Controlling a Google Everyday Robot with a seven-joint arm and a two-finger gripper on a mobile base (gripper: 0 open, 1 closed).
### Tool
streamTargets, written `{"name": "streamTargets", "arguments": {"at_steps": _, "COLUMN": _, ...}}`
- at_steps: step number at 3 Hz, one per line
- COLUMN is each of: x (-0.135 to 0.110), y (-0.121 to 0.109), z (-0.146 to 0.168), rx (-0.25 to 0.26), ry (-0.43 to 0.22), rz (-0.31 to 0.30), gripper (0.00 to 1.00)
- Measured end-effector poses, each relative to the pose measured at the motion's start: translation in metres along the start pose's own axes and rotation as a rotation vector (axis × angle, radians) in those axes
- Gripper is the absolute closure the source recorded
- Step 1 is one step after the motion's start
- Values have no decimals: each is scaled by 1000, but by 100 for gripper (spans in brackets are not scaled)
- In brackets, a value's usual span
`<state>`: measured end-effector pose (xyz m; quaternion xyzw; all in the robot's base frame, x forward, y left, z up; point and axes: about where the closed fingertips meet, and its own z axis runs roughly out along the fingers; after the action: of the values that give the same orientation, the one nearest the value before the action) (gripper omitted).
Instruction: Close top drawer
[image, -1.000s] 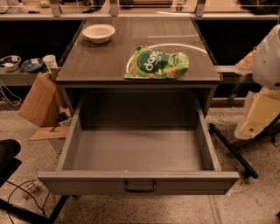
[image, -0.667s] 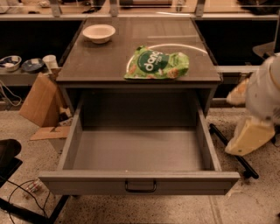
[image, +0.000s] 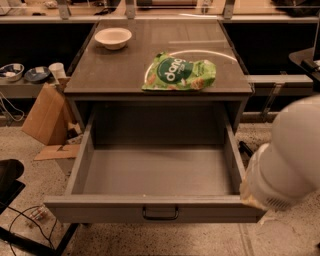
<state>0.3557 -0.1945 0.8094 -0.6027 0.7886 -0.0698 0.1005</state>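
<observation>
Arm (image: 287, 155) swung nearer, now at top drawer (image: 155, 212) front-right corner; drawer fully out; jaws hidden, state cannot tell.

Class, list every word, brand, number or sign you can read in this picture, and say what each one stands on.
"dang": white brand word on the green snack bag, which lies on the cabinet top.
Smaller print on the bag: too blurred to read.
Top drawer, bowl, cardboard box: no text seen.
Gripper: jaws not in view; only its white body shows, by the drawer's front right corner.
</observation>
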Motion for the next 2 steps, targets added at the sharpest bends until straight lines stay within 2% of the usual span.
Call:
{"name": "streamTargets", "arguments": {"at_steps": 1, "x": 13, "y": 48, "z": 71, "rx": -79, "ry": 68, "rz": 33, "gripper": 99}}
{"name": "streamTargets", "arguments": {"at_steps": 2, "x": 30, "y": 92, "z": 135, "rx": -150, "ry": 47, "rz": 84, "gripper": 100}}
